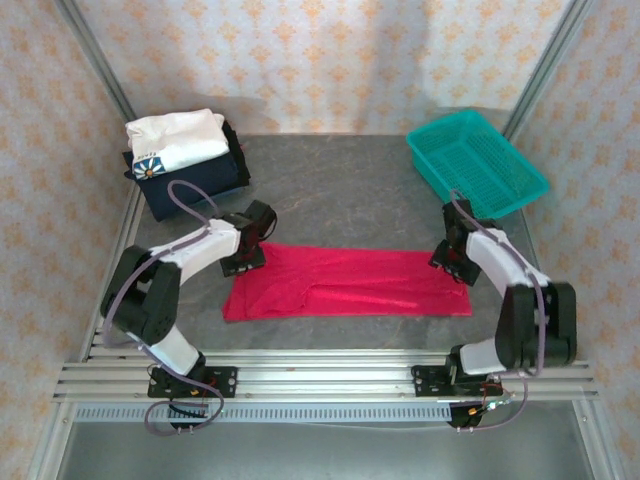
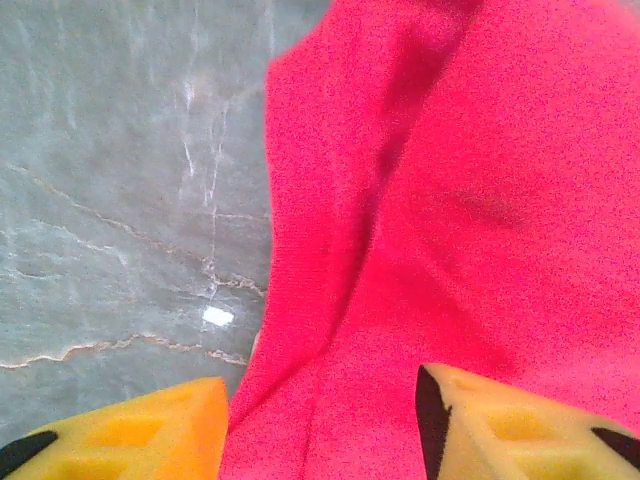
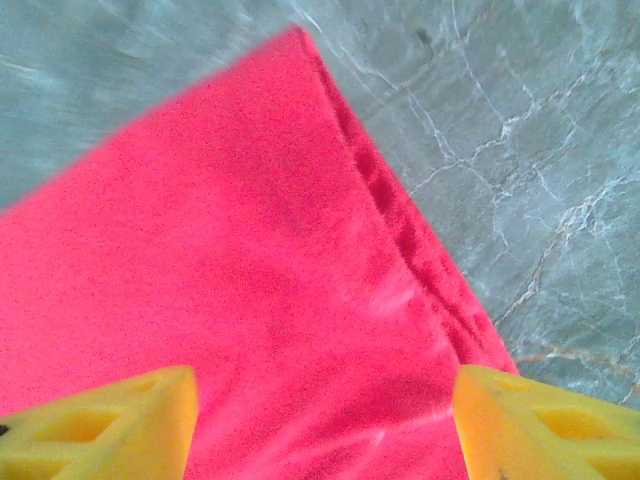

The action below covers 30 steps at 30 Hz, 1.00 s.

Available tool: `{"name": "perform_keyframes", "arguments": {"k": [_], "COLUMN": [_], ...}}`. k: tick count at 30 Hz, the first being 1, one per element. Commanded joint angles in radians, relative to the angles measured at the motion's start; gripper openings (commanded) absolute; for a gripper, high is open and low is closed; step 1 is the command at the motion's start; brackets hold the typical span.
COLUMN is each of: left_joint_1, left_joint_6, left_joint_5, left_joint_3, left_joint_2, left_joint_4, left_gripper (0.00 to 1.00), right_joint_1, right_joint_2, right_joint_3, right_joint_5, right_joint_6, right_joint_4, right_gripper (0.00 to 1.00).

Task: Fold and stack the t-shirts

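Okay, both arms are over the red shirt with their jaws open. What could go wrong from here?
1. The left arm's jaws stand open over a creased edge of the red t-shirt. They might pinch only the top layer, so the fold could pull open.
2. The right arm's jaws stand open close to the shirt's end hem. A shallow bite there could slip and leave the fold skewed.

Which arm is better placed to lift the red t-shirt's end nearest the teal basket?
Right, probably: the right tool hangs open over that end of the red t-shirt; the left tool sits at the opposite end.
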Motion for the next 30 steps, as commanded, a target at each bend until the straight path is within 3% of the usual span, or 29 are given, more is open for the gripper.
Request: {"name": "perform_keyframes", "arguments": {"k": [1,4,7,9,11,13,17,22,25,30], "left_joint_1": [-0.010,-0.018,-0.026,-0.031,-0.047,-0.047,-0.043,-0.016,0.005,0.012], "left_joint_6": [0.011,0.016,0.026,0.020,0.018,0.004,-0.004,0.039,0.080,0.162], "left_joint_5": [0.017,0.030,0.033,0.065,0.072,0.085,0.055,0.021,0.027,0.024], "left_joint_3": [0.124,0.200,0.213,0.201,0.188,0.184,0.193,0.336,0.499,0.911], "left_joint_2": [-0.121,-0.123,-0.089,-0.049,0.010,0.080,0.231,0.463,0.595,0.828], "left_joint_4": [-0.082,-0.148,-0.165,-0.143,-0.111,-0.087,-0.036,-0.051,-0.076,-0.201], "left_gripper": [0.63,0.67,0.68,0.61,0.42,0.30,0.19,0.12,0.11,0.09], "right_joint_1": [0.001,0.000,0.004,0.011,0.026,0.040,0.072,0.094,0.101,0.164], "right_joint_2": [-0.127,-0.159,-0.127,-0.099,-0.059,-0.005,0.131,0.198,0.180,0.164], "right_joint_3": [0.036,0.063,0.066,0.035,-0.005,-0.033,-0.047,-0.101,-0.125,-0.133], "right_joint_5": [-0.132,-0.192,-0.205,-0.211,-0.195,-0.154,-0.118,-0.120,-0.117,-0.153], "right_joint_6": [-0.023,-0.043,-0.053,-0.043,-0.024,-0.006,0.029,0.088,0.113,0.167], "right_joint_4": [-0.073,-0.136,-0.179,-0.152,-0.094,-0.036,0.045,0.104,0.098,0.055], "right_gripper": [0.71,0.71,0.64,0.47,0.25,0.14,0.09,0.06,0.05,0.05]}}
